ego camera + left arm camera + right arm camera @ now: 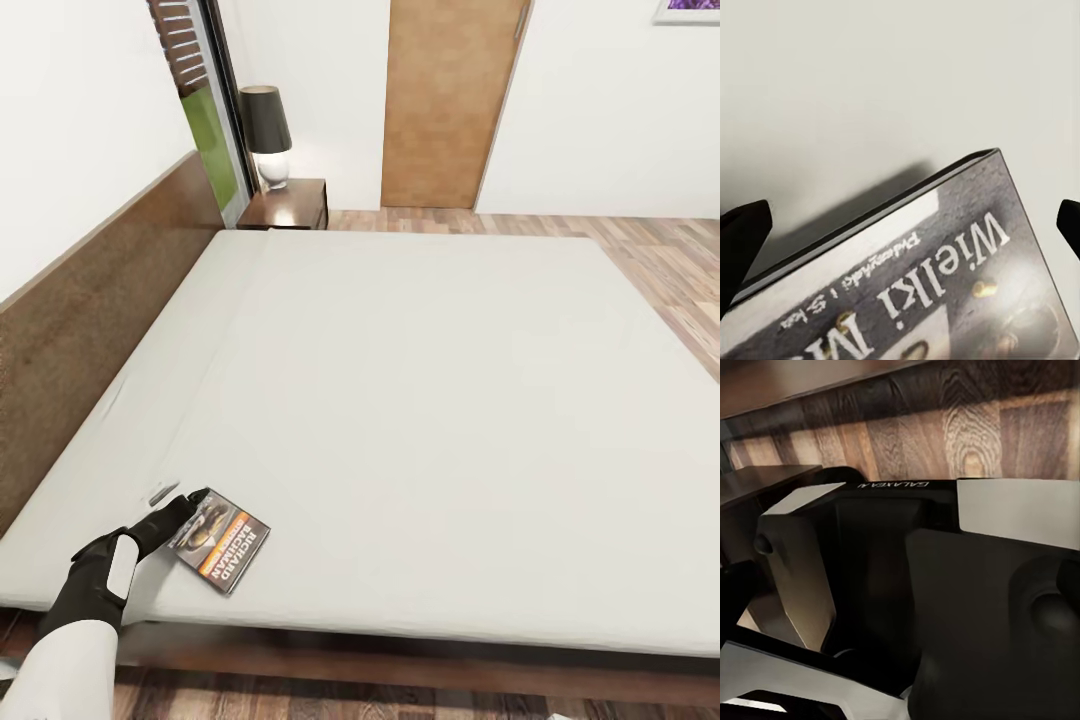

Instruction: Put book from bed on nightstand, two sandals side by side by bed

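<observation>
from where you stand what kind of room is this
A bedroom, most likely. A large bed with a bare off-white mattress and dark wood headboard takes up most of the head view, with a nightstand bearing a black-shaded lamp at its far corner, near a tan door.

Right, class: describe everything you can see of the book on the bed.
The book is a thin paperback with a dark cover picture and an orange-and-white title band. It lies flat, closed, cover up, turned askew, on the off-white mattress near its front left corner. The left gripper is at its edge, fingertips apart either side of the book in the left wrist view; contact cannot be told.
</observation>
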Robot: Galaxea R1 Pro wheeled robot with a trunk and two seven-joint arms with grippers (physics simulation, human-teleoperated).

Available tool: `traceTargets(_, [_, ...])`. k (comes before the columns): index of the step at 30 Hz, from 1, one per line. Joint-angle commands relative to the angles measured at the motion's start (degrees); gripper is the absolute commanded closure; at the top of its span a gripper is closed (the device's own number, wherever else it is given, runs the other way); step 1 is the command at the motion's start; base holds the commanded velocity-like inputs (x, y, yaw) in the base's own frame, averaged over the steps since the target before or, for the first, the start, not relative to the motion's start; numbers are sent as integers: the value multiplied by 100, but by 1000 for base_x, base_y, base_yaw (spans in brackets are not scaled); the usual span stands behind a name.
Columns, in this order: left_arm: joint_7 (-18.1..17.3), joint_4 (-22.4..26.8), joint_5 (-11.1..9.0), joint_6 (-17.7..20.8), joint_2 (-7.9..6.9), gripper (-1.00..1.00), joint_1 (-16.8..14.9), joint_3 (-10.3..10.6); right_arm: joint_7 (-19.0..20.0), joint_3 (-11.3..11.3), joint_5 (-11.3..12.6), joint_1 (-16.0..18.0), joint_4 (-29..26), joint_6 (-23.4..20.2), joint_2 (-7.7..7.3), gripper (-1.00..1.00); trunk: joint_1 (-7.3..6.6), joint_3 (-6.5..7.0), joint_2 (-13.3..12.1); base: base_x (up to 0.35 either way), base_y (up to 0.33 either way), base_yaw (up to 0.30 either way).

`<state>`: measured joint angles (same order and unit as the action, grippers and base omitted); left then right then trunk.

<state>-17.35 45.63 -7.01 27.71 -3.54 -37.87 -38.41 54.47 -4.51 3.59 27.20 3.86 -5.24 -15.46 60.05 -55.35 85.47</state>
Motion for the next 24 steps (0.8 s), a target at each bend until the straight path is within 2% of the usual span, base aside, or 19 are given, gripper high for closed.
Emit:
traceTargets(1, [12, -1, -10, 68, 2, -100, -1, -17, 20, -41, 28, 8, 18, -55, -2, -100, 0, -4, 2, -15, 0, 0])
traceTargets(24, [12, -1, -2, 68, 2, -100, -1, -17, 20, -41, 28, 11, 18, -56, -8, -100, 0, -4, 2, -2, -42, 0])
